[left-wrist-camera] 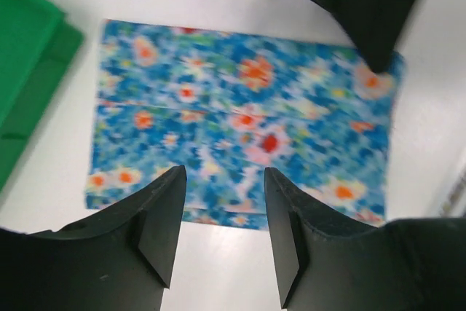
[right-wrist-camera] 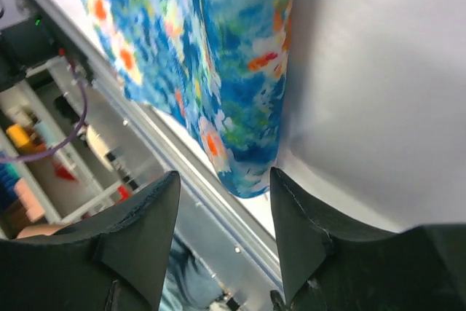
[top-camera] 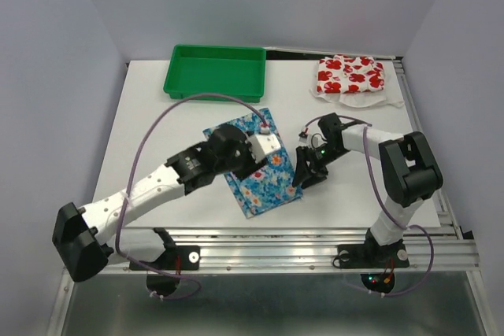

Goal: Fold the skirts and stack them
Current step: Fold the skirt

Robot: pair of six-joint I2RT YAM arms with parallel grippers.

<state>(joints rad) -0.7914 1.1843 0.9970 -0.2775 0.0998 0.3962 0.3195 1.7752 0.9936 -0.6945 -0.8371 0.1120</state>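
Note:
The blue skirt (top-camera: 272, 175) with small white and orange flowers lies folded flat in the middle of the table. My left gripper (top-camera: 256, 164) hovers over it, open. In the left wrist view its fingertips (left-wrist-camera: 169, 202) frame the edge of the blue skirt (left-wrist-camera: 240, 118), with nothing between them. My right gripper (top-camera: 303, 175) stands open at the skirt's right edge, also visible in the left wrist view (left-wrist-camera: 364, 5). In the right wrist view a corner of the blue skirt (right-wrist-camera: 196, 56) lies just ahead of the open right gripper (right-wrist-camera: 224, 209). The white skirt (top-camera: 350, 75) with red flowers lies bunched at the back right.
A green plastic tray (top-camera: 215, 71) stands at the back left, its edge also in the left wrist view (left-wrist-camera: 25, 71). A metal rail (top-camera: 299, 238) runs along the table's near edge, close to the skirt's front corner.

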